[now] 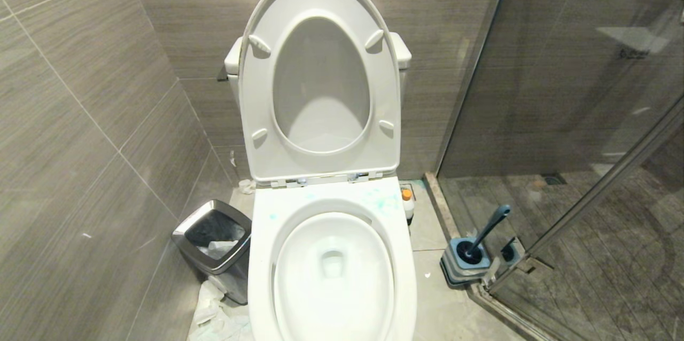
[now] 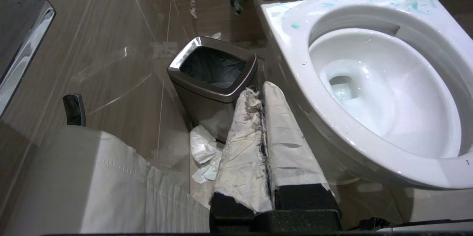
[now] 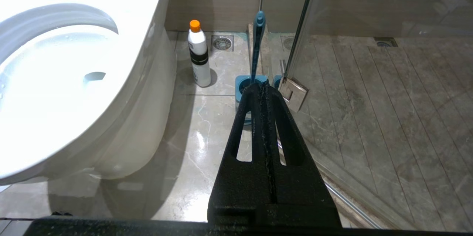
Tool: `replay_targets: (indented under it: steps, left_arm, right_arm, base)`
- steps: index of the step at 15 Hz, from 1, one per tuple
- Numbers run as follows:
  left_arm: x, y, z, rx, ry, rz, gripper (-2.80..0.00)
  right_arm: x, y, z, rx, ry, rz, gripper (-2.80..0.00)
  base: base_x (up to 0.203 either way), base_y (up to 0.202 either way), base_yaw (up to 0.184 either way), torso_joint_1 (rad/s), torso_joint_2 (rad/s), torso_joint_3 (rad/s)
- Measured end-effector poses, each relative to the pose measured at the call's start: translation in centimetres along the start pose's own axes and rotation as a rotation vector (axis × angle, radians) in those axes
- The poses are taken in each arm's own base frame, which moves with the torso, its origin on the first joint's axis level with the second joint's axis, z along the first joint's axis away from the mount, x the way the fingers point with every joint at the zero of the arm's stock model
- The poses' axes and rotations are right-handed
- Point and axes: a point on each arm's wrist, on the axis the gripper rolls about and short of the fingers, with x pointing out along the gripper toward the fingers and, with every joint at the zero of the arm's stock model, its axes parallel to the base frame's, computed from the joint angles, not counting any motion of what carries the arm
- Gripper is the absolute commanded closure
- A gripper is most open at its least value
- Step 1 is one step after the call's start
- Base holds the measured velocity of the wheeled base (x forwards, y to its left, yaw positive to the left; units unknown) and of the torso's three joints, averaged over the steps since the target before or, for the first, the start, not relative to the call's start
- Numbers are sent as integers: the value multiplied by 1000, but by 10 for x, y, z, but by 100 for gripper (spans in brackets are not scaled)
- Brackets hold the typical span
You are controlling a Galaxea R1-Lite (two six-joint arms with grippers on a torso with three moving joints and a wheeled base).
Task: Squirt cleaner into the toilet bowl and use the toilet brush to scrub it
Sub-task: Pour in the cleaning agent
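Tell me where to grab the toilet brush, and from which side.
Probably the upper part of the toilet brush handle. Its head sits in the holder beside the glass door, and the slim handle leans up and away from the toilet bowl. Come from the open floor side, jaws across the handle, then lift along its lean.

We see a glossy white ceramic toilet bowl [image 1: 331, 255], its smooth rim smeared teal. Beside it stands a square waste bin [image 2: 212, 77] with a polished steel rim. Our left gripper's fingers [image 2: 244, 147] wear frayed, grubby white tape; the right gripper's fingers [image 3: 258, 147] are matt, grainy black plastic.
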Motion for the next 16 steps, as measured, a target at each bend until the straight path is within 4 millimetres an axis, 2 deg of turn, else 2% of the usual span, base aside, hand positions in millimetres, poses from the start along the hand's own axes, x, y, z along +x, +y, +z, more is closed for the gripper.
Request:
replay_targets:
  steps: [8, 11, 14, 16]
  left_arm:
    - [0, 0, 0, -17, -2, 9, 0]
    - [0, 0, 0, -19, -2, 10, 0]
    - [0, 0, -1, -20, -1, 12, 0]
    - [0, 0, -1, -19, -1, 12, 0]
  right_arm:
    - [1, 0, 0, -21, 45, 3, 0]
    - [9, 0, 15, -28, 164, 4, 0]
    - [42, 0, 56, -28, 300, 8, 0]
    - [87, 1, 86, -27, 367, 10, 0]
  base:
    - [0, 0, 0, 0, 0, 0]
    - [0, 0, 0, 0, 0, 0]
    - [0, 0, 0, 0, 0, 0]
    - [0, 0, 0, 0, 0, 0]
